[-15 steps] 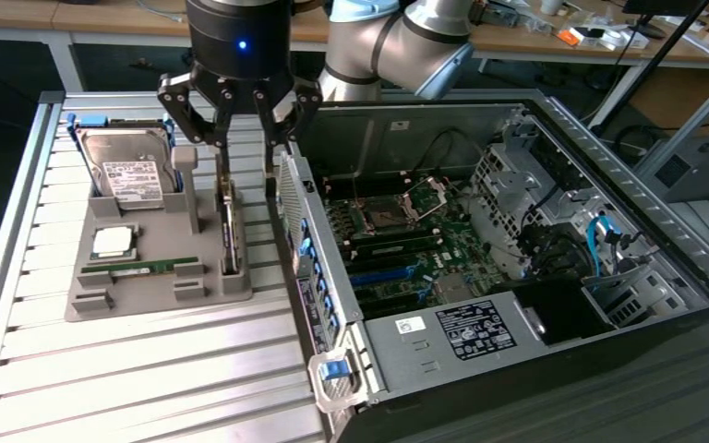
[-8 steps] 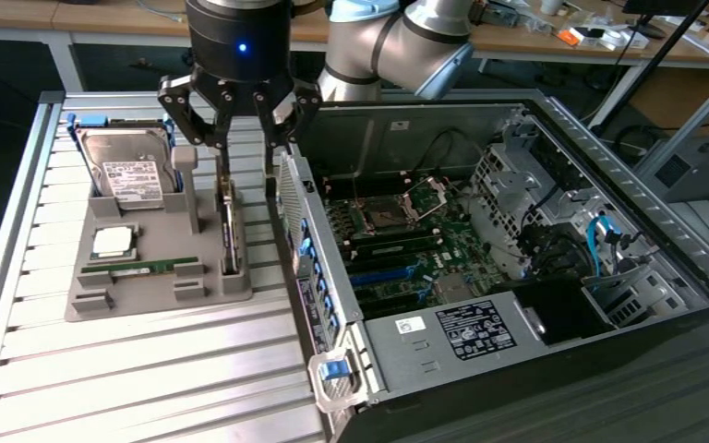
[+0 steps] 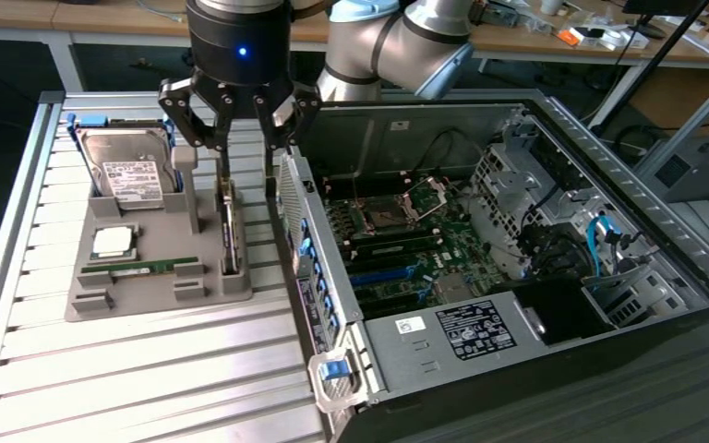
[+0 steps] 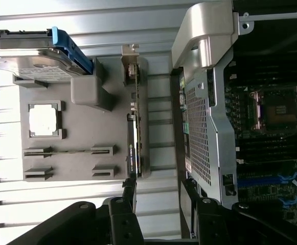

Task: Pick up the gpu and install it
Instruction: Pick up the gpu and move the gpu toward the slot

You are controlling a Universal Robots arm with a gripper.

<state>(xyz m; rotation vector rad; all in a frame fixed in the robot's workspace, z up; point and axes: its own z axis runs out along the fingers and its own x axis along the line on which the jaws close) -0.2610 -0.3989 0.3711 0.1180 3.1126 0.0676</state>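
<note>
Gripper [image 3: 245, 172] hangs released, jaws spread wide and holding nothing, just above the gpu [image 3: 229, 235]. The card stands on edge in a slot of the grey holder tray [image 3: 145, 297], along the tray edge that faces the open computer case [image 3: 386, 346]. The tray lies on the slatted table [image 3: 145, 388], close against the case and nearer the table's far edge.

The main risk, as I judge it, is alignment. In the wrist view one of the fingers [image 4: 129, 190] sits almost in line with the gpu's [image 4: 133, 138] thin top edge rather than clearly to one side of it. A straight descent from here could bring that fingertip down onto the card, jamming it into the slot or flexing the board.

The other finger hangs over the narrow gap between tray and case, near the perforated case wall [image 4: 202, 127]. With the jaws this wide there is little room, so it could scrape or catch on that metal.

If the slot grips the card tightly, a lift could drag the light tray up with it and disturb the hard drive [image 3: 130, 171], the processor [image 3: 114, 242] and the memory stick [image 3: 145, 268]. A grip taken near one end of so thin a card could also let it pivot or slip between the pads.
</note>
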